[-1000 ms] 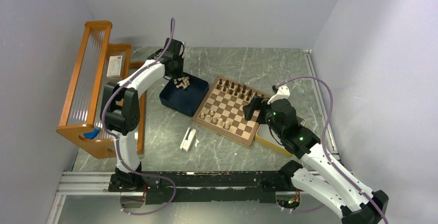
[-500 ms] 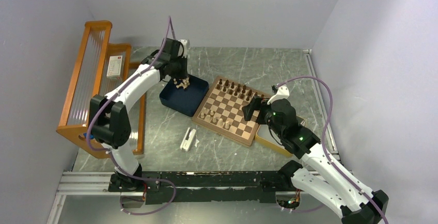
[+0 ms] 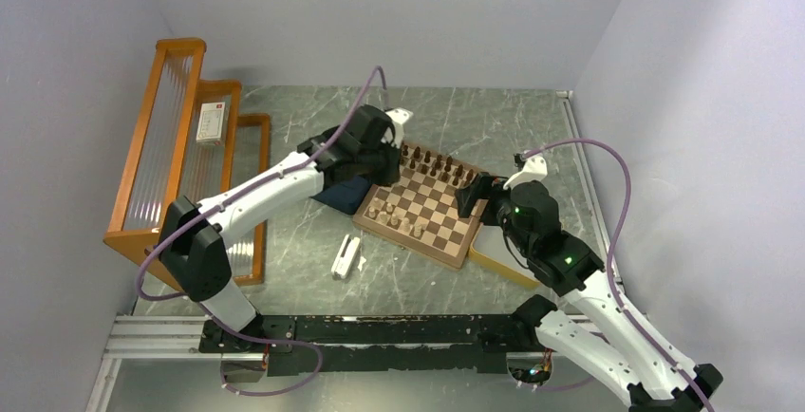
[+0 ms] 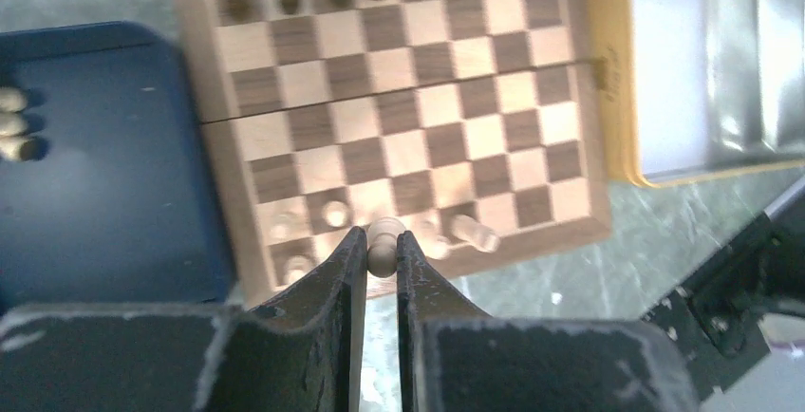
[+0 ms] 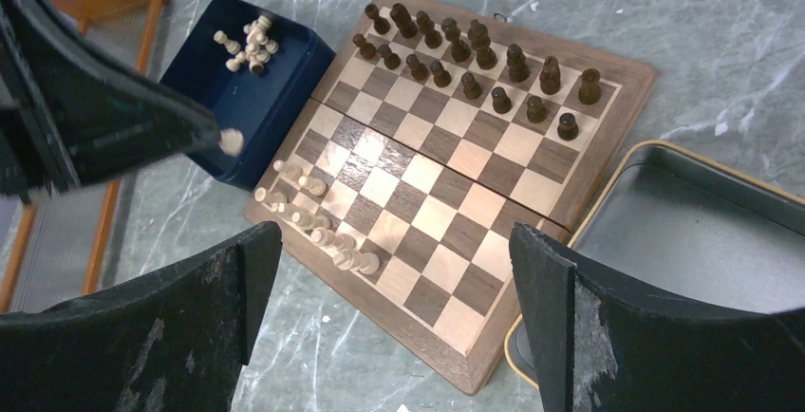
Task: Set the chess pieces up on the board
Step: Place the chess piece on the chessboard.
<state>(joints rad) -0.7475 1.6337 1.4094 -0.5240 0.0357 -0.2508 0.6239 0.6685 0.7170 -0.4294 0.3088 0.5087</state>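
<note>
The board (image 3: 432, 215) lies mid-table, with dark chess pieces (image 3: 437, 163) in two rows along its far side and several pale ones (image 3: 392, 216) near its front-left edge. My left gripper (image 3: 382, 167) hangs over the board's left part (image 4: 408, 118), shut on a pale tan piece (image 4: 383, 241). In the right wrist view that piece (image 5: 231, 141) shows at the left fingers' tip. The pale pieces on the board (image 5: 446, 175) stand upright. My right gripper (image 5: 397, 246) is open and holds nothing, hovering by the board's right corner (image 3: 472, 198).
A dark blue tray (image 5: 256, 99) left of the board holds several loose pale pieces (image 5: 249, 40). A yellow-rimmed tray (image 5: 683, 232) sits at the board's right. A wooden rack (image 3: 171, 146) stands at the far left, and a small white object (image 3: 346, 256) lies in front of the board.
My left arm has swung right from the blue tray to the board's left side, carrying the pale piece. The right gripper has shifted slightly and stays open.
</note>
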